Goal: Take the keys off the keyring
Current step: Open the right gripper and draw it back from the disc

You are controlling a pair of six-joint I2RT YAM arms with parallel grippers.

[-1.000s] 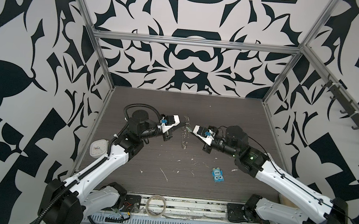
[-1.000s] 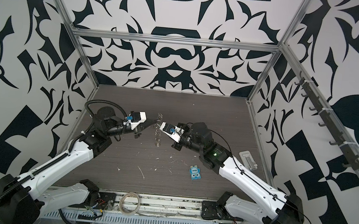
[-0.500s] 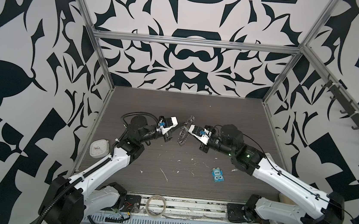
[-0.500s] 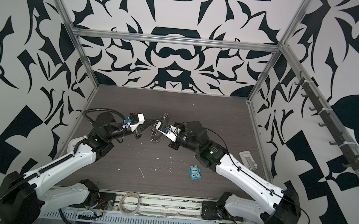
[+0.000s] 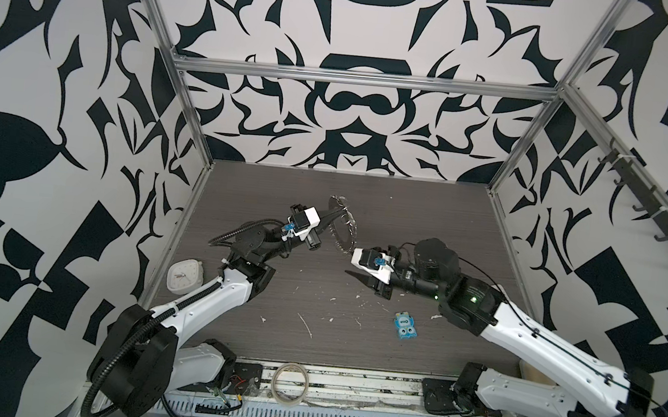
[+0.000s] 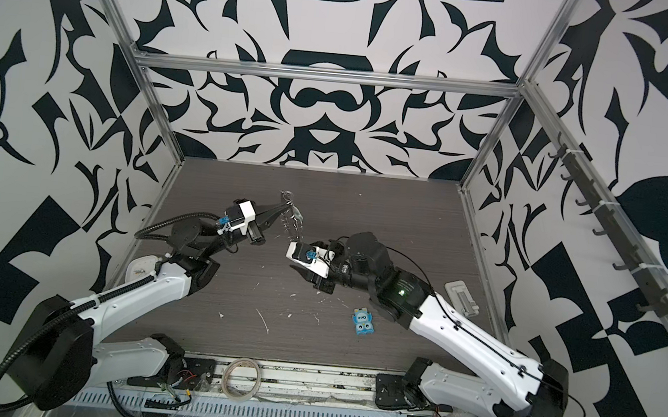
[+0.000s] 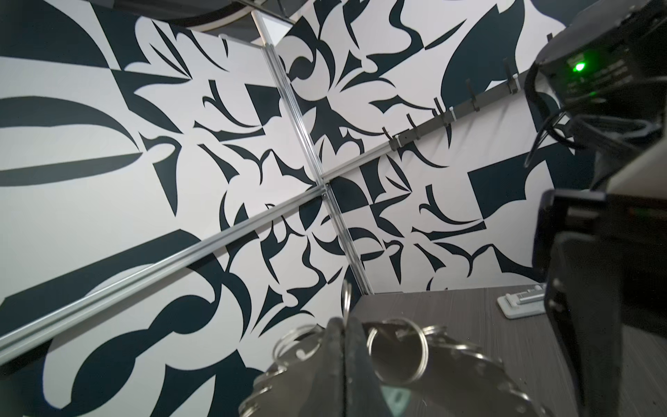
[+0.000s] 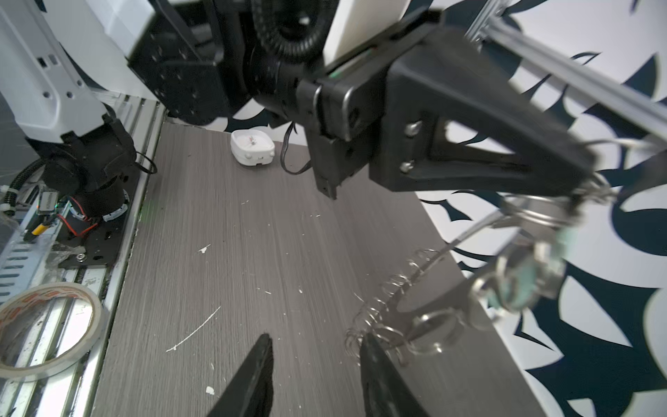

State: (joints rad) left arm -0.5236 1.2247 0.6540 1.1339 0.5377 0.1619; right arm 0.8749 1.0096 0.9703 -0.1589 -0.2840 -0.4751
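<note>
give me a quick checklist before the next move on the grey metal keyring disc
1. Left gripper shut on the flat grey metal keyring disc: ok.
2. Disc held up off the dark wood-grain table: ok.
3. Right gripper jaws apart, nothing between them: ok.
4. Right gripper's finger clear of the small silver split rings on the rim: cannot tell; they overlap in the right wrist view.
5. Small silver key with white plastic fob located: cannot tell; no view shows it clearly.
6. Blue cartoon-faced packet out of the way: ok, lying on the table apart from both grippers.
</note>
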